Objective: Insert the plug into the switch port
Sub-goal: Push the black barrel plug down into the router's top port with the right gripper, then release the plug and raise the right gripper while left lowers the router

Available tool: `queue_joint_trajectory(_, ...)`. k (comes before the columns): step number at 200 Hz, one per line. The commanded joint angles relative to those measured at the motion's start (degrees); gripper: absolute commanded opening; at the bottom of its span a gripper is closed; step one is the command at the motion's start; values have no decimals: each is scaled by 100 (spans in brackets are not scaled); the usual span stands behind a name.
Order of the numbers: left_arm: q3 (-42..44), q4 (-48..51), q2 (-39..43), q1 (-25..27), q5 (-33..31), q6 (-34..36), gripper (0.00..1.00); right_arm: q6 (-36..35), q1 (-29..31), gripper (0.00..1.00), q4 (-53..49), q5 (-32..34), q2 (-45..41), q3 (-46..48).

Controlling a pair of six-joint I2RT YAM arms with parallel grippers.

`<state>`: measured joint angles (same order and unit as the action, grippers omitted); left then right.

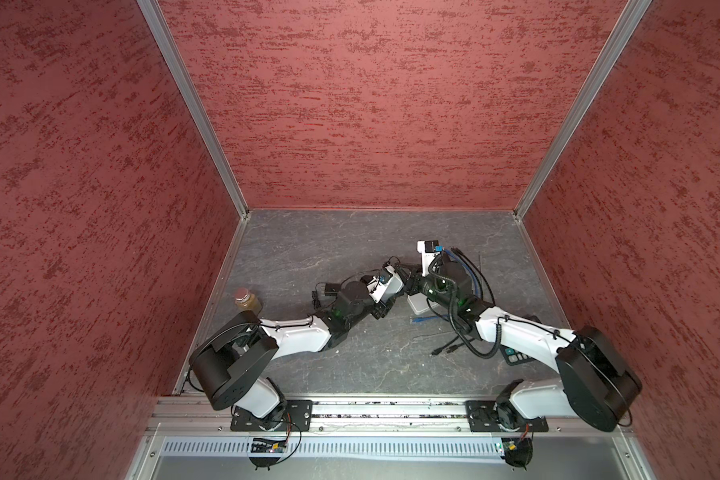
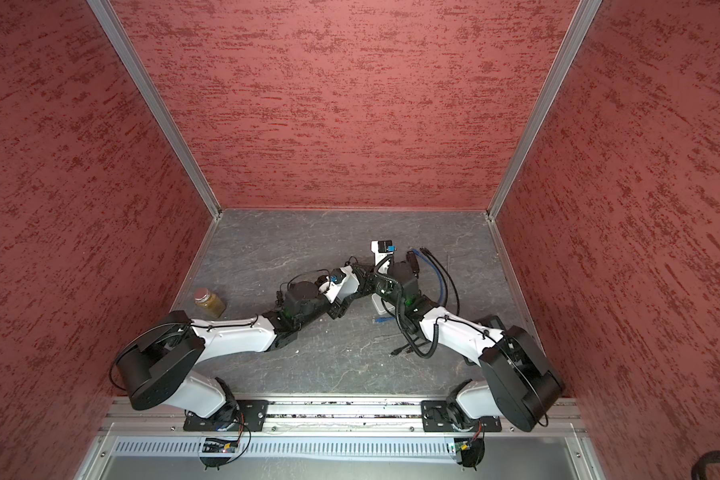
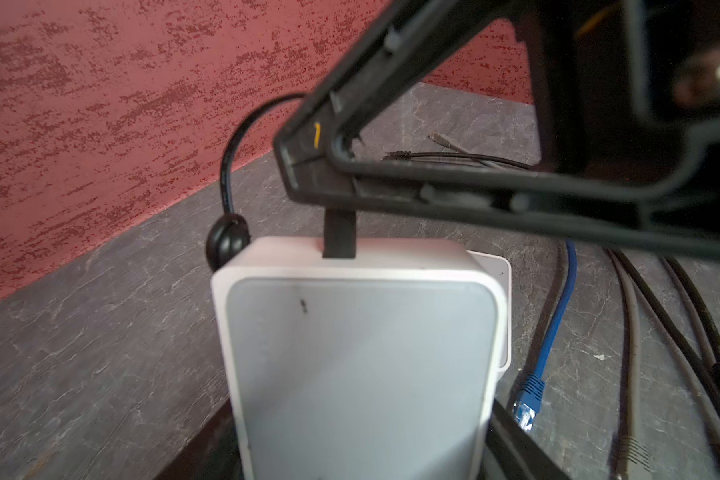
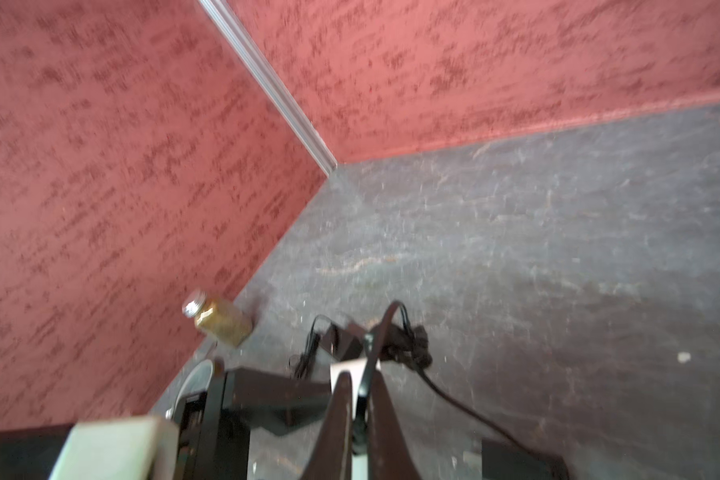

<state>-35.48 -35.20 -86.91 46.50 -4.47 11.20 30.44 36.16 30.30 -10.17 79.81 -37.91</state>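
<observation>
My left gripper point(image 3: 362, 461) is shut on the white switch point(image 3: 358, 353), its dark fingers point(image 3: 512, 436) pressing on both sides of the box. In both top views the switch point(image 1: 417, 306) point(image 2: 378, 308) shows at mid-table under the two wrists. My right gripper point(image 4: 360, 386) is shut on a thin black cable point(image 4: 391, 320). In the left wrist view the right gripper point(image 3: 308, 174) hangs over the switch's far edge, and a black plug point(image 3: 339, 235) below its tips touches that edge. A round black cable end point(image 3: 225, 245) sits at the switch's corner. The port is hidden.
A jar of brown stuff point(image 1: 248, 301) stands by the left wall. A blue network cable point(image 3: 528, 395) and several black and grey cables point(image 3: 682, 332) lie beside the switch. A black adapter point(image 1: 332, 289) lies behind the left arm. Red walls close three sides.
</observation>
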Motion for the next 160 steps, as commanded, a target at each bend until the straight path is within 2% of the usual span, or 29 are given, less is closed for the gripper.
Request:
queue_joint_trajectory(1, -922, -3157, 507, 74, 342, -30, 31, 311, 383, 0, -1560, -785, 377, 530)
queue_joint_trajectory(37, -966, -2978, 542, 95, 429, -4, 31, 315, 391, 0, -1555, -814, 377, 507)
queue_joint_trajectory(58, -914, -2556, 571, 116, 286, -28, 31, 326, 391, 0, -1665, -719, 377, 399)
queue_joint_trajectory(98, -537, -1113, 730, 260, -441, -418, 32, 446, 383, 0, -1865, -490, 394, 172)
queue_joint_trajectory(145, 56, 714, 1181, 428, -1089, -1547, 32, 404, 378, 3, -1802, -589, 651, 228)
queue_joint_trajectory(160, 46, 1656, 1328, 445, -1144, -1843, 33, 378, 383, 3, -1802, -624, 780, 233)
